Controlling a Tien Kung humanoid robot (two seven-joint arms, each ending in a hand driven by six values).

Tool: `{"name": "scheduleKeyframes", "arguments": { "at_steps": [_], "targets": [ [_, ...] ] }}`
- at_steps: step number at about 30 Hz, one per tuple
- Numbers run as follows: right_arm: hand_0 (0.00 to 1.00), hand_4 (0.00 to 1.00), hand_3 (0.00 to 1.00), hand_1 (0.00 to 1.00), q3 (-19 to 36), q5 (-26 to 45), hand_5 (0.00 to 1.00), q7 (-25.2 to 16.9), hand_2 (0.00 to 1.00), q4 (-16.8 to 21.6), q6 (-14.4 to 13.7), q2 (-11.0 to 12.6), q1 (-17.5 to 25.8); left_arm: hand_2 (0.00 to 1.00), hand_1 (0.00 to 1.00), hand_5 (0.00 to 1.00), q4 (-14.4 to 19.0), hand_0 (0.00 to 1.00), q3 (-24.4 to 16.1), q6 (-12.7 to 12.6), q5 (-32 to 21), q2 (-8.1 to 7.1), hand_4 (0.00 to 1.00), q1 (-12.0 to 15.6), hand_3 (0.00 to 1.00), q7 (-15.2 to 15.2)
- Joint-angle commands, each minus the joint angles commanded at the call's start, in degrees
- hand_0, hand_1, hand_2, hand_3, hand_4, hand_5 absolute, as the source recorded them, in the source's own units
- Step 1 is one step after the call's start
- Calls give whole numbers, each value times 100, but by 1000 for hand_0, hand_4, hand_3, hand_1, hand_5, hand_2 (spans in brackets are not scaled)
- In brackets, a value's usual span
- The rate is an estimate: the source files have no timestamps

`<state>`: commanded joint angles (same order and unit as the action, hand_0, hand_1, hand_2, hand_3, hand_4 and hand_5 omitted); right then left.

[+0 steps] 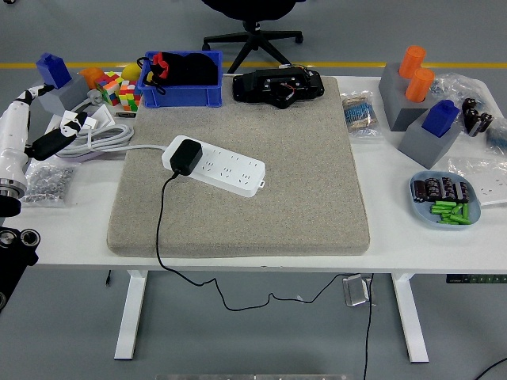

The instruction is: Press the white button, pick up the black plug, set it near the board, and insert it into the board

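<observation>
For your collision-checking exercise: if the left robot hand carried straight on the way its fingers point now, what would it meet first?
Probably the grey block holding the blue piece, just beyond the left robot hand, which points up and away; depth is unclear.

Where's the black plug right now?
In the head view the black plug sits plugged into the left end of the white power strip, on the grey mat, left of centre, its black cable trailing toward the table's near edge.
</observation>
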<state>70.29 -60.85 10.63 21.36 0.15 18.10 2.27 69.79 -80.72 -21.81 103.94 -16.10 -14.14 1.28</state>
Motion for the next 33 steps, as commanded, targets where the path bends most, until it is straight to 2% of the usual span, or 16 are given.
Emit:
{"name": "scheduleKeyframes", "arguments": {
  "at_steps": [23, 33],
  "targets": [
    [796, 660, 622, 686, 208, -81, 437, 1, 670, 5, 7, -124, 163, 891, 955, 514, 158, 949, -195, 95, 65, 124, 834, 309, 833, 91],
    [797, 663, 623, 686, 251, -89, 442, 3, 671, 1, 11, -143, 173, 890, 954, 514, 203, 949, -216, 90, 81, 105, 831, 336, 832, 91]
  ]
}}
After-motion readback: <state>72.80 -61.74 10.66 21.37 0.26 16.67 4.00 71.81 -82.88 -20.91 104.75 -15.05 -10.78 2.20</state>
